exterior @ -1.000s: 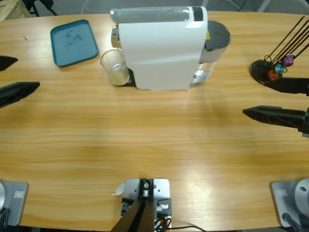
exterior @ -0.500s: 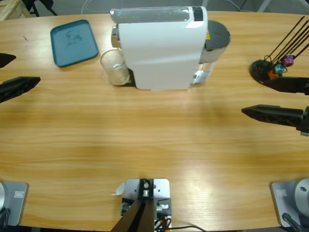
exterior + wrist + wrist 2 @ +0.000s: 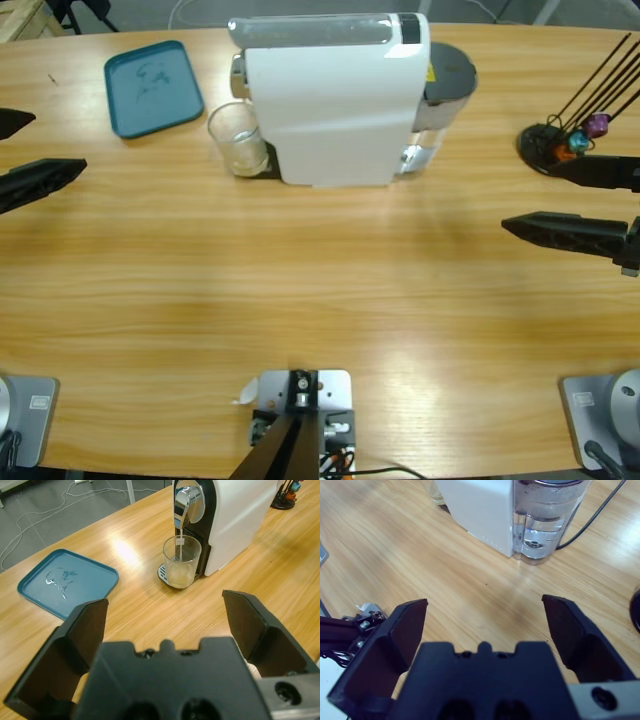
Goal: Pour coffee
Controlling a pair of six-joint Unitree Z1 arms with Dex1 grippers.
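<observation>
The left gripper (image 3: 20, 150) stands at the 9 o'clock edge of the table (image 3: 320, 290) with its two black jaws spread wide apart and nothing between them. Compared with one second ago its lower jaw tip has moved a little toward the machine, and the upper jaw shows slightly less at the edge. In the left wrist view the same gripper (image 3: 165, 615) looks toward the glass (image 3: 181, 561), which is well apart from it, at about 12 o'clock in that picture.

The right gripper (image 3: 545, 198) is at the 3 o'clock edge, also with jaws wide apart and empty. Its position is almost the same as before; only the lower jaw tip has shifted very slightly. In the right wrist view this gripper (image 3: 485, 615) faces the water tank (image 3: 547, 522) at the back of the coffee machine (image 3: 335, 100).

The glass (image 3: 238, 138) stands on the drip tray under the spout (image 3: 187, 505), touching the machine's front. A thin stream falls from the spout into it, and the coffee (image 3: 179, 577) is a shallow pale layer at the bottom. The teal tray (image 3: 153, 87) lies at 10 o'clock from the glass, near it. The capsule holder (image 3: 560, 145) with coloured capsules is at 2 o'clock on the table.
</observation>
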